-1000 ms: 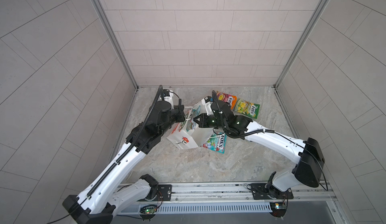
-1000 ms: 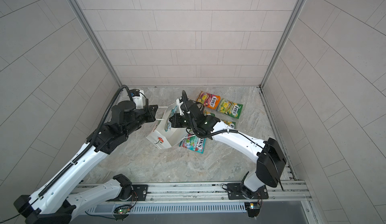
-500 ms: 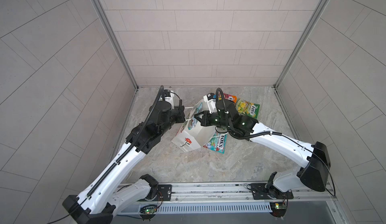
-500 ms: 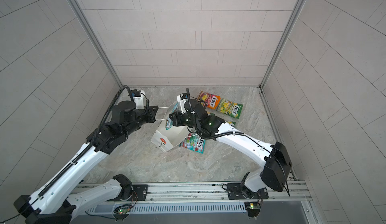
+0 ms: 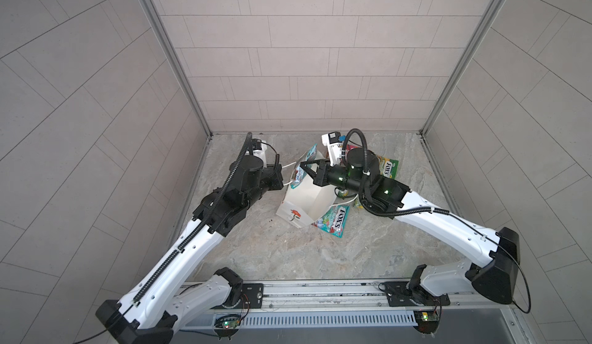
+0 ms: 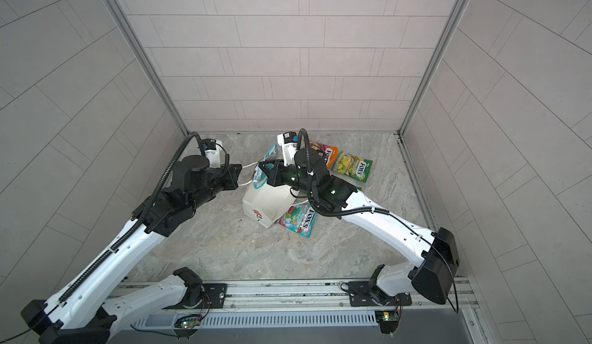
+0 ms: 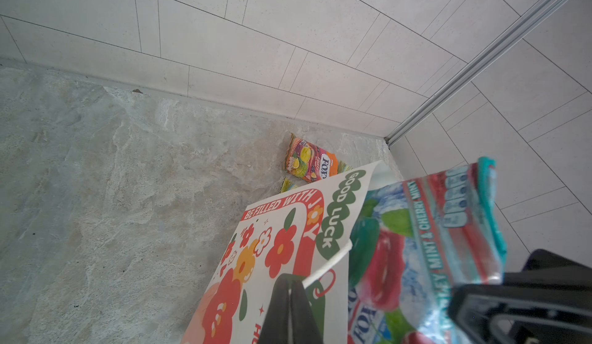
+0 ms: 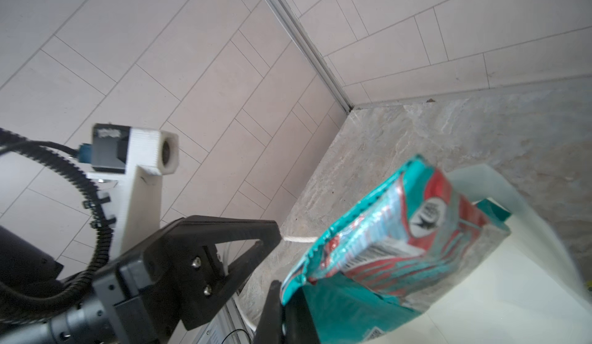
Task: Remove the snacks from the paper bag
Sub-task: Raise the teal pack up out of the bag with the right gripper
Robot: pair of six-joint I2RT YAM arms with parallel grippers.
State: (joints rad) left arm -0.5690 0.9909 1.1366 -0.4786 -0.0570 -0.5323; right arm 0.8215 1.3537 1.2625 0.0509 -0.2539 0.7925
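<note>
**Teal packet pinched at the bag's mouth**

The stone-patterned desk (image 5: 288,256) fills the lower middle of both top views. At its centre sits the white paper bag (image 5: 307,195), tilted, with the red flower on its base low in the frame and its open mouth higher, facing up.

A teal packet (image 5: 299,174) stands half out of that mouth. A second teal packet (image 5: 333,222) lies flat on the desk against the bag's lower right edge. Right of centre, near the back wall, a green-and-yellow packet (image 6: 352,167) lies just beside an orange packet (image 6: 328,155), which is partly hidden by the right arm.

The right claw (image 5: 304,167) reaches in from the right, its fingers pressed together on the edge of the teal packet at the mouth. The left claw (image 5: 281,175), left of the bag, is pinched on the white cord handle (image 5: 288,165), which stretches from the bag's rim.
</note>
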